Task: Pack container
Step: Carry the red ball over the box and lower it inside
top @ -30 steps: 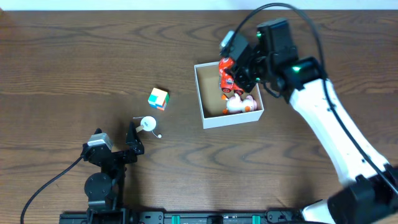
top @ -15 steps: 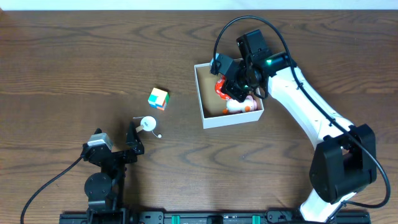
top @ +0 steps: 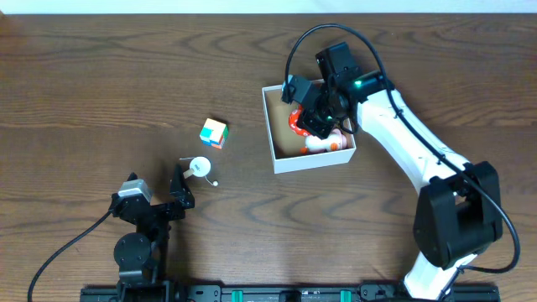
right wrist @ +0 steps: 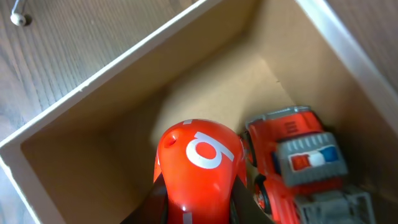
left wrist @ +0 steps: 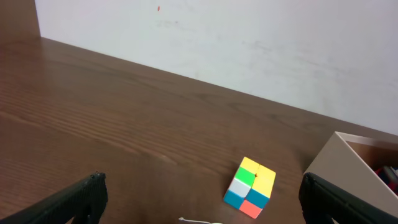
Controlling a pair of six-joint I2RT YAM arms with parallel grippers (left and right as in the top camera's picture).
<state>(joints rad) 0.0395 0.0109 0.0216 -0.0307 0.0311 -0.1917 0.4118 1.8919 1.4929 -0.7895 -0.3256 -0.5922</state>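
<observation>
The container (top: 270, 126) is a white box with a brown inside, right of the table's middle. It also shows in the right wrist view (right wrist: 118, 62) and the left wrist view (left wrist: 333, 158). My right gripper (top: 304, 117) is low inside it, shut on a rounded red toy with white characters on it (top: 296, 118). A red fire truck toy (right wrist: 298, 162) lies beside it, and a white and orange toy (top: 323, 143) lies in the box's near right corner. My left gripper (top: 179, 190) is open and empty at the front left.
A multicoloured cube (top: 213, 132) lies left of the box and shows in the left wrist view (left wrist: 250, 186). A small white ball with a thin string (top: 200, 167) lies just beyond the left gripper. A white wall (left wrist: 249, 37) borders the table's far edge.
My right gripper has moved left and down into the box with the rounded red toy in it. The left arm, cube and white ball have not moved.
</observation>
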